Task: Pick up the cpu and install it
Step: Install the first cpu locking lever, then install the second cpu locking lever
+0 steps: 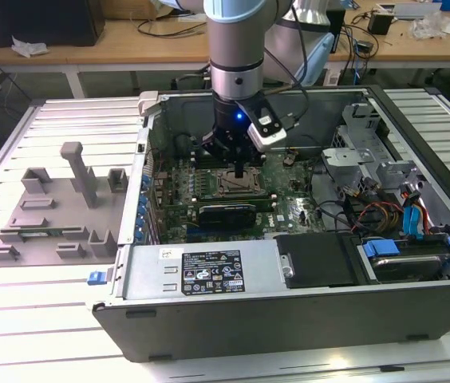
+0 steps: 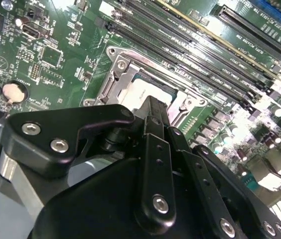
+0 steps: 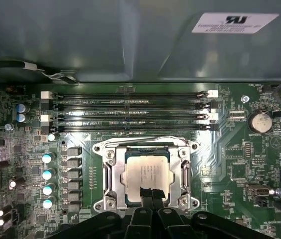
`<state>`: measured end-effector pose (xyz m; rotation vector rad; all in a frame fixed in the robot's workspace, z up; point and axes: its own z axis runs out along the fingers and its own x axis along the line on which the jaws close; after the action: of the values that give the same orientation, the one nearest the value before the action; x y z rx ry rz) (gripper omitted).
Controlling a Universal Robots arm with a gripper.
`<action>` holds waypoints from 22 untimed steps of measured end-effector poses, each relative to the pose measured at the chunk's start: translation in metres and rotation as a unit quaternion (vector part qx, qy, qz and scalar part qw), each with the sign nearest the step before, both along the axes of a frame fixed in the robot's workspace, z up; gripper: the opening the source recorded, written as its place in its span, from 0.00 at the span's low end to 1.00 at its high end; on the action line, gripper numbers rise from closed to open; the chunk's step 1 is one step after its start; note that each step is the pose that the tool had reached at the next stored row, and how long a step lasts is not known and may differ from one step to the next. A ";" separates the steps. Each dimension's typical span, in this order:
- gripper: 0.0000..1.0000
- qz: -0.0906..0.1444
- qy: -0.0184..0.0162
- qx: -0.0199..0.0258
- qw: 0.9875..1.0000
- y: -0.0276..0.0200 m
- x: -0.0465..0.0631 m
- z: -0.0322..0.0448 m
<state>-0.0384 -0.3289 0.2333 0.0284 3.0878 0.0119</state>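
The cpu (image 3: 147,169), a small square chip with a shiny silver top, lies flat inside the metal socket frame (image 3: 105,172) on the green motherboard (image 3: 230,149). In the second wrist view the cpu (image 2: 141,93) shows just beyond the fingertips. My gripper (image 3: 147,191) hangs straight above the socket, its two black fingers pressed together and their tips over one edge of the chip. Nothing is held between them. In the exterior view the gripper (image 1: 242,170) points down into the open computer case, right over the socket (image 1: 231,183).
Memory slots (image 3: 130,112) run beside the socket. A long black card (image 1: 226,214) sits close to it, and the case wall (image 1: 141,199) stands at the exterior view's left. A grey fixture plate (image 1: 57,215) lies outside the case. Cables and drives (image 1: 400,239) fill the case's right side.
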 end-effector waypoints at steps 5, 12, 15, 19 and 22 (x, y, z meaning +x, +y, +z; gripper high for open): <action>0.11 0.000 0.000 0.000 1.000 0.0000 0.000 0.0111; 0.11 0.000 0.000 0.000 1.000 0.0000 0.000 0.0151; 0.11 0.000 0.000 0.000 1.000 0.0000 0.000 0.0152; 0.11 0.000 0.000 0.000 1.000 -0.0004 0.000 0.0152; 0.11 0.000 0.000 0.000 1.000 -0.0030 0.000 0.0152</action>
<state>-0.0384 -0.3319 0.2484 0.0284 3.0879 0.0111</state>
